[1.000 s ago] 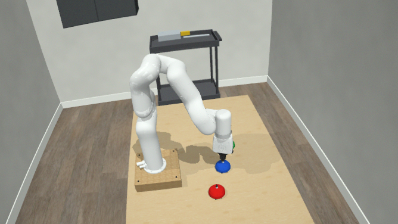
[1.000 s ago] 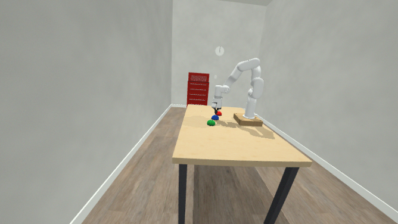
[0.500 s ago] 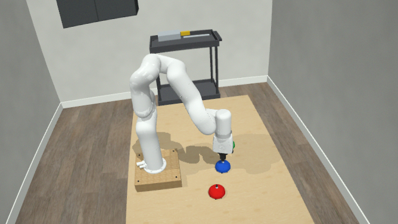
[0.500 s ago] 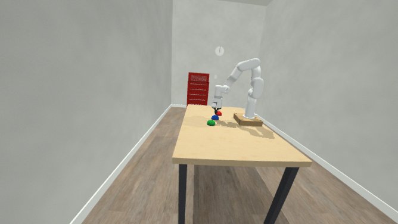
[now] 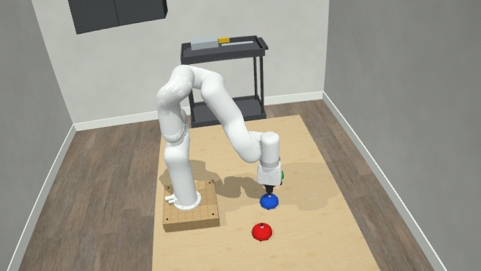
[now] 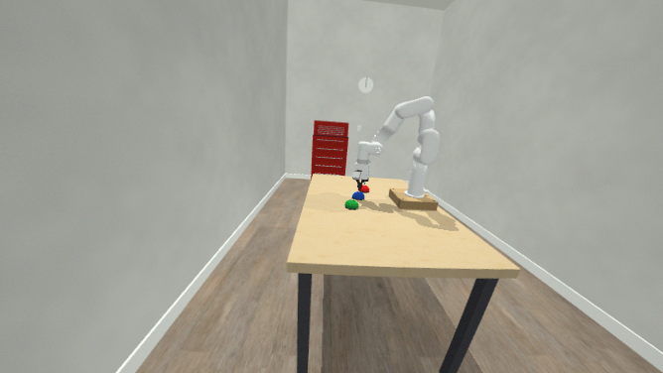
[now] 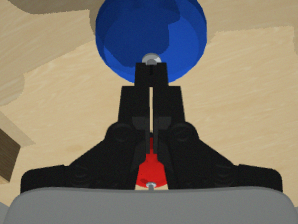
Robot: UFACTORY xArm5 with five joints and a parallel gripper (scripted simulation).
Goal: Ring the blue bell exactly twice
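The blue bell [image 5: 268,201] sits on the table between the red bell [image 5: 261,231] and the green bell [image 6: 351,204]. My gripper [image 5: 268,191] is shut and empty, pointing straight down right over the blue bell's top. In the wrist view the closed fingertips sit at the small grey button [image 7: 152,59] on the blue bell [image 7: 150,28]; I cannot tell whether the button is pushed down. The green bell is mostly hidden behind my wrist [image 5: 282,175] in the top view. The blue bell also shows in the exterior view [image 6: 357,195], with the red bell [image 6: 365,188] behind it.
The arm's wooden base block [image 5: 191,210] stands on the table left of the bells. A black cart [image 5: 225,77] stands beyond the table's far end. A red tool chest [image 6: 330,155] stands against the far wall.
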